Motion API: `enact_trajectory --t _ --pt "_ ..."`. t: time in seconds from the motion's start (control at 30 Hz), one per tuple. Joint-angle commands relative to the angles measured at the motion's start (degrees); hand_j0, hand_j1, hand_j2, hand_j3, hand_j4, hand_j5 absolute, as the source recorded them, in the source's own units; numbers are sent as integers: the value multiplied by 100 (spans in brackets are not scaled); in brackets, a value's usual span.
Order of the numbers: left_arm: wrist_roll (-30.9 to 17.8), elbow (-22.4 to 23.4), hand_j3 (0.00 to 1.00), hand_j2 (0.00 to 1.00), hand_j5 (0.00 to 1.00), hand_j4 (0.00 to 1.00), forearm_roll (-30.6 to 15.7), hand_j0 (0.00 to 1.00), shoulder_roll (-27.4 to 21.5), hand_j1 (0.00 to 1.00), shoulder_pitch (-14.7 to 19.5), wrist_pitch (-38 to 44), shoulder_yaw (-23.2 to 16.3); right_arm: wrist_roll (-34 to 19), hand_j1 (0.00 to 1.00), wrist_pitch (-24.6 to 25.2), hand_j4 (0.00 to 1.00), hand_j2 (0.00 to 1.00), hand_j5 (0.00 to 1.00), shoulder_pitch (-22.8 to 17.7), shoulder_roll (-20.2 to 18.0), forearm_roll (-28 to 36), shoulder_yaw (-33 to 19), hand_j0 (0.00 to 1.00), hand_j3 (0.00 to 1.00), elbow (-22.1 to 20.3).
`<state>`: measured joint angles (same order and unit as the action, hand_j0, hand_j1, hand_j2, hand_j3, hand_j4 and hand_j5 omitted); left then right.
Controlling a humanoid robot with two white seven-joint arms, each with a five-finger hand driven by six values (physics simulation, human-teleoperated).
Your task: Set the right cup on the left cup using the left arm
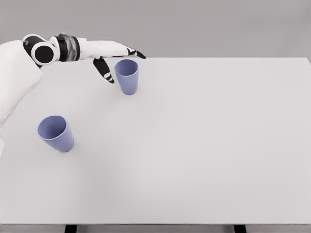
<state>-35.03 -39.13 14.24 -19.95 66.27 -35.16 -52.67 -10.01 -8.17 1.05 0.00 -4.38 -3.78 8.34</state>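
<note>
Toward eleven o'clock on the white table [194,145], I am holding my left hand [112,57] spread wide and empty, just beside the right cup [127,76]. At nine o'clock, the left cup [56,133] is standing well apart, upright.

wide pale grey surface [204,160], matte, fills most of the view; dark legs just showing under its near edge. two blue-violet cups stand on it, both upright w/ open mouths up: one near the far left [127,76], the other nearer, by the left edge [55,133]. well apart.
</note>
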Motion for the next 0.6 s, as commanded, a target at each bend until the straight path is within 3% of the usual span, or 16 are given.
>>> enact_trajectory --t 0.0,0.3,0.57 --pt "3 64 100 100 100 100 17 100 114 100 0 16 37 -1 100 8 100 100 100 0 0 -2 0 100 100 1" --pt "3 107 100 100 100 100 17 100 114 100 -9 16 -16 -1 100 -1 100 100 100 0 0 -2 0 100 100 1" --pt "3 248 99 99 99 99 342 99 237 99 -18 16 55 -1 100 -1 100 100 100 0 0 -2 0 100 100 1"
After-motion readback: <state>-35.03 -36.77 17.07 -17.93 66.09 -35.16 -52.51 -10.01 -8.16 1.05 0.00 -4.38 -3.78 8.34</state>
